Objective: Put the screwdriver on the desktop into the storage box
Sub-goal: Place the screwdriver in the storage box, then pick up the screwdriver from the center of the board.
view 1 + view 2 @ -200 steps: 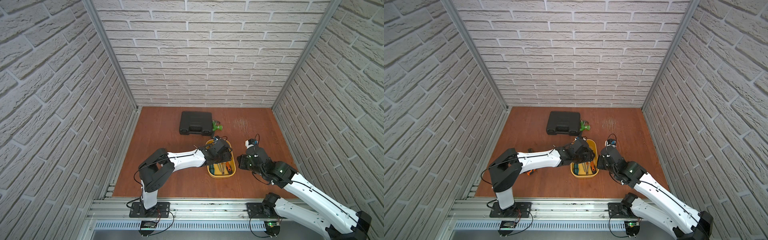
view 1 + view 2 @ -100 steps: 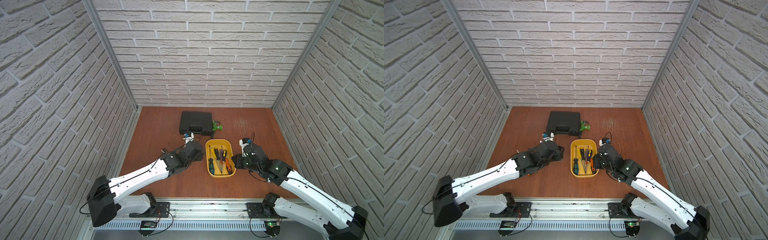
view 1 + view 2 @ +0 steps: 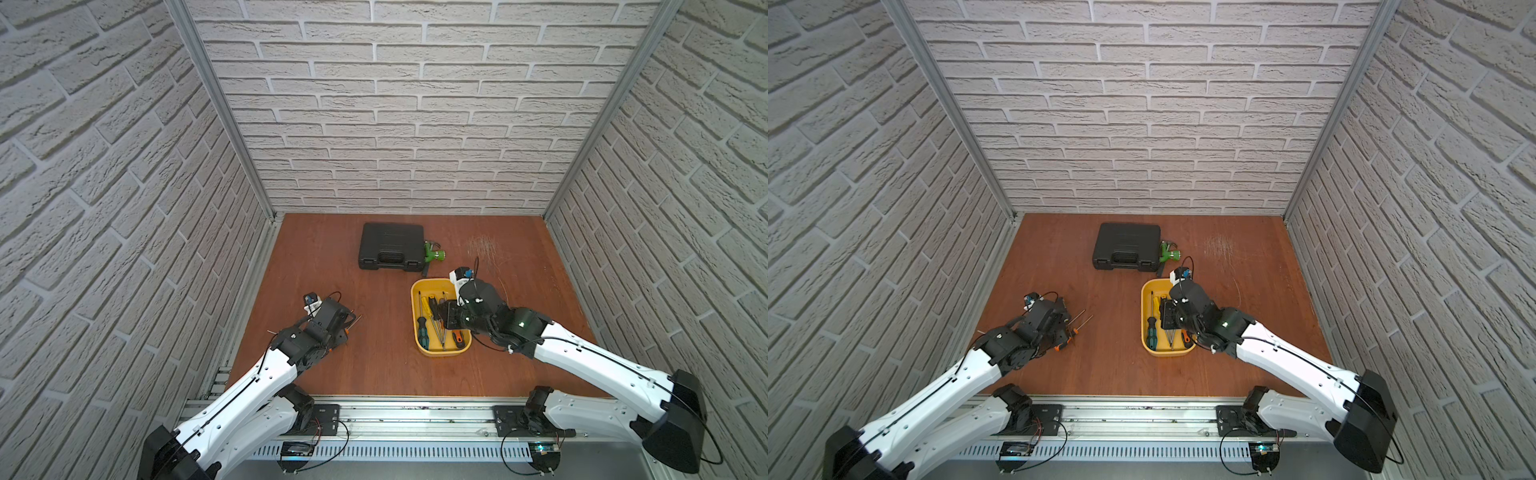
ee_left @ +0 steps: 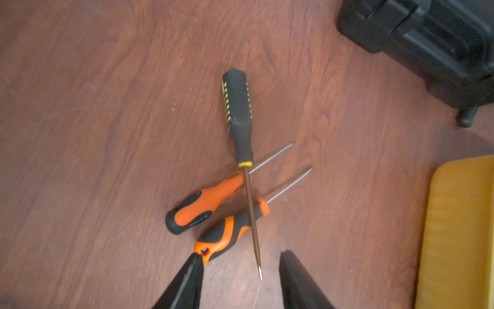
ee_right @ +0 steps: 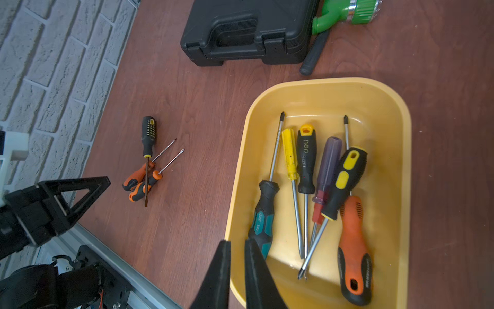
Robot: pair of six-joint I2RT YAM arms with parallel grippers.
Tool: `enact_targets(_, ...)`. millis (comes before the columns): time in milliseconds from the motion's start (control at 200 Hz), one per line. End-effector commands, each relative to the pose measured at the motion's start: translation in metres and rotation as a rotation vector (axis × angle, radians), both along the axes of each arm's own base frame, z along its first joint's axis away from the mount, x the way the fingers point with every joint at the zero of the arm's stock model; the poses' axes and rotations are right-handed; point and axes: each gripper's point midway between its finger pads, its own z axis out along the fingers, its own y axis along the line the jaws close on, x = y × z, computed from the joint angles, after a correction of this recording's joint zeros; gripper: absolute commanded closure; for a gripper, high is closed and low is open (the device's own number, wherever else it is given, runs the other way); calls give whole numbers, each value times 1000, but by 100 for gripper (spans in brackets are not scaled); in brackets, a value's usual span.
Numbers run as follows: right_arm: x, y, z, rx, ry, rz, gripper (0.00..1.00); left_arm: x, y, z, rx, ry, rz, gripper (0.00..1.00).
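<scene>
Hovering low on the L side: left gripper [image 4: 240, 254] has fingers spread wide, gripping nothing. Just ahead, black-yellow screwdriver [image 4: 238, 107] lies across two orange-black screwdrivers [image 4: 203, 206] on the desktop [image 4: 107, 133]. In both top views that arm covers most of the pile (only shafts poke out). R side: right gripper [image 5: 237, 240] pinched nearly together, empty, above the storage box [image 5: 320, 88] edge, several drivers inside. Farthest: black tool case [image 5: 240, 32], cut off; green item [image 5: 347, 10] beside it.
</scene>
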Motion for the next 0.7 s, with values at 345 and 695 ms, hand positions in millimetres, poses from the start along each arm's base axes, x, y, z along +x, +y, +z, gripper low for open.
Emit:
enact_targets(345,24,76,33,70,-25,94,87,-10,4,6,-15,50,-17,58)
enact_targets(695,12,69,4,9,22,114,88,-11,-2,-17,-46,76,-14,61)
